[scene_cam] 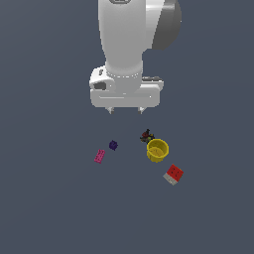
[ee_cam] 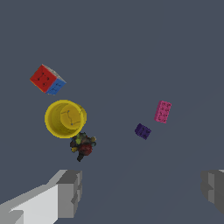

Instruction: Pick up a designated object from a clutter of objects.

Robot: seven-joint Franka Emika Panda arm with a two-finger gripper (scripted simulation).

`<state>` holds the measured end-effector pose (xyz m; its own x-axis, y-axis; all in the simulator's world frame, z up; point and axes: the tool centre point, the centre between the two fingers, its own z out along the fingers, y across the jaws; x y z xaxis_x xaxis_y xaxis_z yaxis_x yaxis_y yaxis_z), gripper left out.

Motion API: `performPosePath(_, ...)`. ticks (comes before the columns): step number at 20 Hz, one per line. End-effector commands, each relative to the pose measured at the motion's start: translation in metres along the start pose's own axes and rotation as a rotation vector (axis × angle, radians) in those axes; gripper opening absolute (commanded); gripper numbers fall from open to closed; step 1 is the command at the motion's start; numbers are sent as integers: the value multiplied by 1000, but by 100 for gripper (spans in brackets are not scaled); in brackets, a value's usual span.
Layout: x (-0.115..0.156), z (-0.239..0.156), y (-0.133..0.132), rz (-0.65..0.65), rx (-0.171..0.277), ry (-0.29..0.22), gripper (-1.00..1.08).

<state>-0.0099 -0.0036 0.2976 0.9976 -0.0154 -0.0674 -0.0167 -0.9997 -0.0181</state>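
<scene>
Flat, even simulator light is falling everywhere; nothing is casting a distinct shadow or glaring, and both views are rendering sharp, though small items are looking coarse.

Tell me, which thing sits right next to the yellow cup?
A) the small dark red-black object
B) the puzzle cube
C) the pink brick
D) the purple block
A: the small dark red-black object lies right at the rim of the yellow cup, while the puzzle cube, purple block and pink brick lie apart from it.
</scene>
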Motion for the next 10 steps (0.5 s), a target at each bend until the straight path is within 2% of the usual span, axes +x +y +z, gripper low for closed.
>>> performPosePath(1,0,0,0,0,0,0,100)
performPosePath(10,-8,5,-8,-15,26,-31,100)
